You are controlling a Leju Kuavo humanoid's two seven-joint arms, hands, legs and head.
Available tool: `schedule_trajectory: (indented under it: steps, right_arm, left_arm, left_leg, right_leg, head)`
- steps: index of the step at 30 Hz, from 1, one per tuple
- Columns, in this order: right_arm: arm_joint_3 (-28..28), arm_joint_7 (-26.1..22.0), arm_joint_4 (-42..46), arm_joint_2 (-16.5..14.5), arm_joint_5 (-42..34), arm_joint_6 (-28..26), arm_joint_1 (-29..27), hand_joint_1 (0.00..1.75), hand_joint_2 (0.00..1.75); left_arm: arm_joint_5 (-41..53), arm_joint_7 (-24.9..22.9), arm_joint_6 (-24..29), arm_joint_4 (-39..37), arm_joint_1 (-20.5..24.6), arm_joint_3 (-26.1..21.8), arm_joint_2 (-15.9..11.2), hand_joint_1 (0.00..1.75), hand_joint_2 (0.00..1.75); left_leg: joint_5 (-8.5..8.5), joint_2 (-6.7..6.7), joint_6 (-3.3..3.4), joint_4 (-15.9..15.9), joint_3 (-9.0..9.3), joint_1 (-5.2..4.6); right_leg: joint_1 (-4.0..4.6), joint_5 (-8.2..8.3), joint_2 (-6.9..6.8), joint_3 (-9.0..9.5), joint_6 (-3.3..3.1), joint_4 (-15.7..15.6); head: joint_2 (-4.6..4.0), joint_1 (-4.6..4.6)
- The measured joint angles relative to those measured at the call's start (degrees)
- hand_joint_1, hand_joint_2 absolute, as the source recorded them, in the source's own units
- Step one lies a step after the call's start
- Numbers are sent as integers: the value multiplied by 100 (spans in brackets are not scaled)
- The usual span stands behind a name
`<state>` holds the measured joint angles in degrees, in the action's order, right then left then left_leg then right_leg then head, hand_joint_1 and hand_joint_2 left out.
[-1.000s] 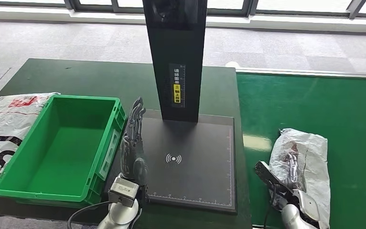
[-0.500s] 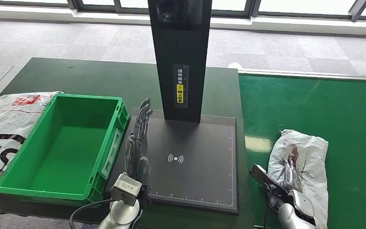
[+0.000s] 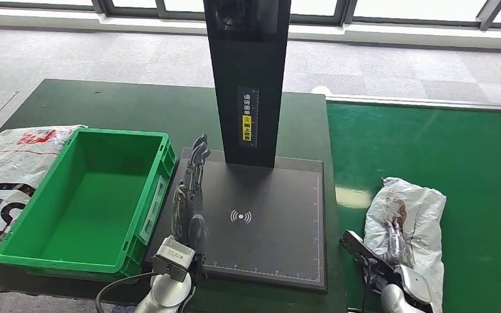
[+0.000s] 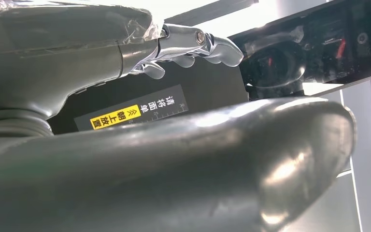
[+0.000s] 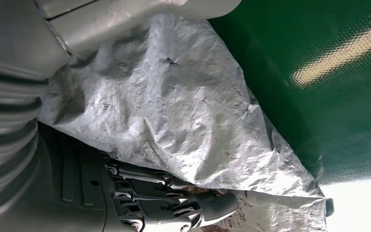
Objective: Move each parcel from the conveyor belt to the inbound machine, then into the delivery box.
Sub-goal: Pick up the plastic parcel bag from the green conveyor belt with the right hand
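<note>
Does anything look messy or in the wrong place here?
One thing: a white plastic bag with red and black print lies crumpled on the table beside the green box, not in it, and hangs off the table's left edge. The grey parcel on the conveyor belt is wrinkled, under the right hand.
</note>
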<state>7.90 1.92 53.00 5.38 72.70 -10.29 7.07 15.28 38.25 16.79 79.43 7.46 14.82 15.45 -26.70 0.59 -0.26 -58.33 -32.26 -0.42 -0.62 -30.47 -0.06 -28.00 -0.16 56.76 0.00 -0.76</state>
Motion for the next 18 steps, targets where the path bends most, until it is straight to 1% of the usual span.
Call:
schedule_trajectory:
  steps: [1, 5, 7, 8, 10, 12, 15, 18]
  right_arm:
    - [-7, 0, 8, 0, 0, 0, -5, 0, 175]
    - [-29, -31, 32, 0, 22, 51, -31, 175, 175]
    - [-72, -117, 184, -1, 144, 322, -172, 175, 175]
    - [-110, -141, 408, -2, 234, 527, -339, 175, 175]
    - [-219, -56, 1130, -21, 372, 911, -806, 175, 175]
    - [-350, 89, 1804, -49, 409, 1168, -1203, 175, 175]
    - [-509, 191, 2402, -59, 379, 1356, -1571, 175, 175]
    - [-578, 203, 2708, -59, 335, 1405, -1773, 175, 175]
  left_arm:
    - [0, 0, 0, 0, 0, 0, 0, 0, 0]
    - [-31, -4, -46, -1, 1, 2, 0, 0, 0]
    - [-149, -32, -270, -1, 3, 6, -2, 0, 0]
    - [-214, -49, -429, 0, 4, 8, -3, 0, 0]
    - [-279, -69, -682, 1, 4, 8, -5, 0, 0]
    - [-289, -69, -785, 3, 4, 7, -7, 0, 0]
    - [-286, -68, -836, 4, 4, 7, -7, 0, 0]
    - [-277, -68, -854, 4, 4, 7, -7, 0, 0]
  left_leg:
    - [0, 0, 0, 0, 0, 0]
    - [0, 0, 0, -1, 1, 0]
    - [-4, 1, 6, -2, 7, 1]
    - [-7, 7, 11, -2, 11, 3]
    - [-15, 22, 18, -2, 16, 6]
    - [-23, 13, 12, -2, 22, 7]
    - [-33, -15, 8, -1, 31, 7]
    - [-33, -17, 9, 1, 31, 8]
  right_leg:
    - [0, 0, 0, 0, 0, 0]
    - [0, 0, 0, 0, 0, -1]
    - [1, -2, -3, 7, 3, -4]
    - [3, -5, -11, 16, 6, -8]
    - [7, -13, -27, 34, 11, -13]
    - [9, -15, -13, 38, 11, -14]
    - [9, -16, 15, 36, 11, -14]
    - [10, -17, 18, 35, 9, -14]
  head:
    - [0, 0]
    - [0, 0]
    - [0, 1]
    - [0, 1]
    - [0, 1]
    - [0, 1]
    - [0, 0]
    - [0, 0]
